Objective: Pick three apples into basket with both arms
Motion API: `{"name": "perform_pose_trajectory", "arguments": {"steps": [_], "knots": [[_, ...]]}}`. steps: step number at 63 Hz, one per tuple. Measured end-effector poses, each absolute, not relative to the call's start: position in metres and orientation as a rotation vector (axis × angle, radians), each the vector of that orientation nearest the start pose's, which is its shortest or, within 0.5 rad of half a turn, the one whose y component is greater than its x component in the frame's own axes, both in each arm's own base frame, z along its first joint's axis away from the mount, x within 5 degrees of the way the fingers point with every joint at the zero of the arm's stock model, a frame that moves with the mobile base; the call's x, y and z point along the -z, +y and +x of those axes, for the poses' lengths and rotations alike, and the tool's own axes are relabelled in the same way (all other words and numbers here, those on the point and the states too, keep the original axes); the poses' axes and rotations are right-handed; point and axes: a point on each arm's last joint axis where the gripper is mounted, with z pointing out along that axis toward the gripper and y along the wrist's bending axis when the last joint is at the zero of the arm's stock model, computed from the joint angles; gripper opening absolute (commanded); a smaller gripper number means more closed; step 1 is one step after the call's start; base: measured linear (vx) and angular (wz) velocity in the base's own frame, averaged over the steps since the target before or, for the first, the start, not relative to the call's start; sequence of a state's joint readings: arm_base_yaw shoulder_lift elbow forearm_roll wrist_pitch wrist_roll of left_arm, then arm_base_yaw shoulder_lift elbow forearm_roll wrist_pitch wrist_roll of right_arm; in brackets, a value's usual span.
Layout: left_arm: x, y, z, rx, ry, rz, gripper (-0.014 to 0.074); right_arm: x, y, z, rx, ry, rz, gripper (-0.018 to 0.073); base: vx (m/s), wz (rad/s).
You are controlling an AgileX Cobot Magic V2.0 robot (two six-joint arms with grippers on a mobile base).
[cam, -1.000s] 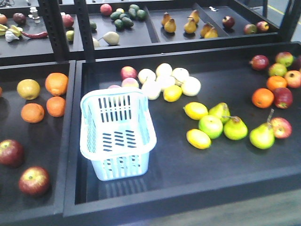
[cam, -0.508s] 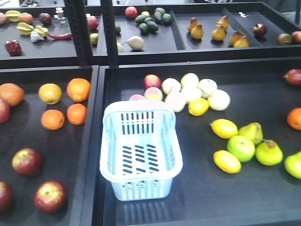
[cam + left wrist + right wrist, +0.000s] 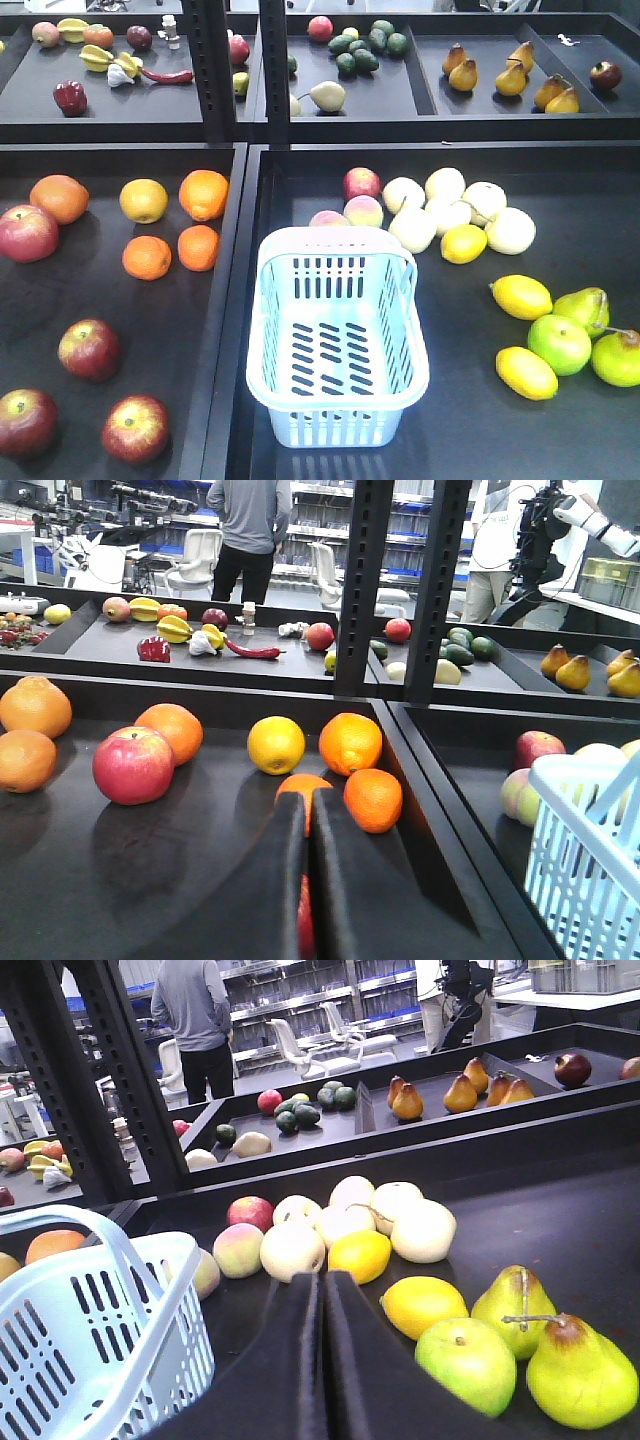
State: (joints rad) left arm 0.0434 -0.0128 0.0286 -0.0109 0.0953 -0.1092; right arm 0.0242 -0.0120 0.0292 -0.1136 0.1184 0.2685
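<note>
Three dark red apples lie at the front of the left tray: one (image 3: 90,349), one (image 3: 25,421) and one (image 3: 135,428). A pinker apple (image 3: 27,232) lies farther back and also shows in the left wrist view (image 3: 133,764). The pale blue basket (image 3: 335,428) stands empty in the right tray, its handle folded back. Neither gripper shows in the front view. My left gripper (image 3: 308,798) is shut above the left tray, its tips in front of an orange (image 3: 372,798); a red sliver shows through the thin gap lower down. My right gripper (image 3: 323,1278) is shut beside the basket (image 3: 90,1330).
Oranges (image 3: 203,193) sit behind the apples in the left tray. Peaches (image 3: 362,210), pale round fruits (image 3: 411,228), lemons (image 3: 521,296) and green pears (image 3: 582,308) lie around the basket. A raised divider (image 3: 238,300) separates the two trays. A black upright post (image 3: 360,580) stands behind.
The whole scene has slid to the right in the front view. More of the left tray and its apples shows, and the fruits at the far right have left the frame.
</note>
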Motion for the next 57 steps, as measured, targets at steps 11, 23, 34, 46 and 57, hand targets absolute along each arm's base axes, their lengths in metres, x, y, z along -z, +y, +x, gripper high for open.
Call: {"name": "perform_pose_trajectory", "arguments": {"steps": [11, 23, 34, 46, 57], "knots": [[-0.1956, 0.0024, 0.0566, 0.061, 1.590, -0.129, -0.0006, -0.1933, 0.0001, 0.0567, -0.128, 1.616, 0.117, -0.0004, 0.03, 0.04], [-0.1956, 0.0024, 0.0566, 0.061, 1.590, -0.129, -0.0006, -0.1933, 0.0001, 0.0567, -0.128, 1.616, 0.117, -0.0004, 0.02, 0.04], [-0.1956, 0.0024, 0.0566, 0.061, 1.590, -0.129, -0.0006, -0.1933, 0.0001, 0.0567, -0.128, 1.616, 0.117, -0.0004, 0.02, 0.03], [-0.1956, 0.0024, 0.0566, 0.061, 1.590, -0.129, -0.0006, -0.1933, 0.0001, 0.0567, -0.128, 1.616, 0.117, -0.0004, 0.03, 0.04], [-0.1956, 0.0024, 0.0566, 0.061, 1.590, -0.129, -0.0006, -0.1933, 0.0001, 0.0567, -0.128, 1.616, 0.117, -0.0004, 0.03, 0.03]]}}
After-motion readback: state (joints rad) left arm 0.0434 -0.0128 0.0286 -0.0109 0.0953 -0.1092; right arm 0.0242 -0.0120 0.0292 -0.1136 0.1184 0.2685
